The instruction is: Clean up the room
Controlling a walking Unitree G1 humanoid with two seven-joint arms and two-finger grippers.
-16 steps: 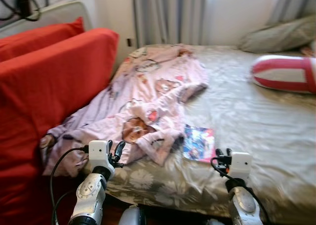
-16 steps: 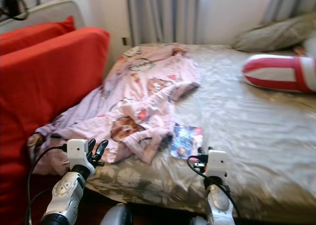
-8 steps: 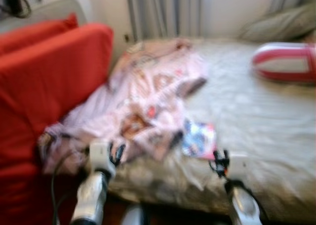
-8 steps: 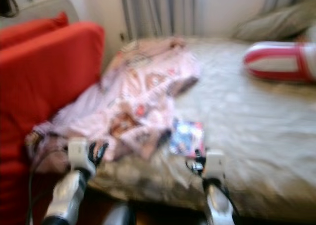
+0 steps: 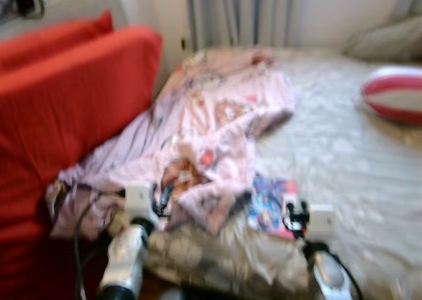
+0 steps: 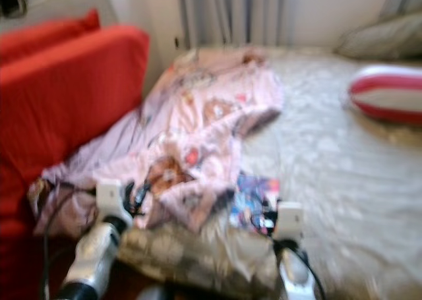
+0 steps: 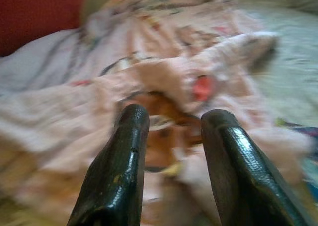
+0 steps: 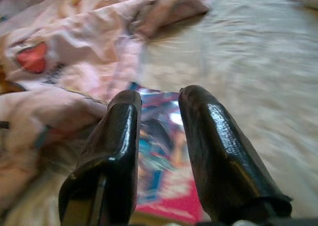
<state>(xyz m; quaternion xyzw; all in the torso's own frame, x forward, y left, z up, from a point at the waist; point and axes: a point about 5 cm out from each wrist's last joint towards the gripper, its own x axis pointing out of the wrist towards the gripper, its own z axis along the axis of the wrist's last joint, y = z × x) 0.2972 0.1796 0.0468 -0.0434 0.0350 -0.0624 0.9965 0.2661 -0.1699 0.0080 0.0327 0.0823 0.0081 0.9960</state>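
A pink garment printed with bears lies crumpled across the left side of the bed and hangs over its near edge. A colourful booklet lies on the sheet beside the garment's lower right corner. My left gripper is raised at the bed's near edge, open, its fingers pointing at the bear print on the garment with nothing between them. My right gripper hovers just short of the booklet, fingers a little apart and holding nothing. The picture is blurred.
Large red cushions stand against the bed's left side. A red and white striped pillow and a grey pillow lie at the far right. The beige flowered sheet is bare on the right half. Grey curtains hang behind.
The whole picture has shifted slightly and blurred, so the camera is moving. Both arms have moved a little, still raised before the bed. Nothing on the bed has moved.
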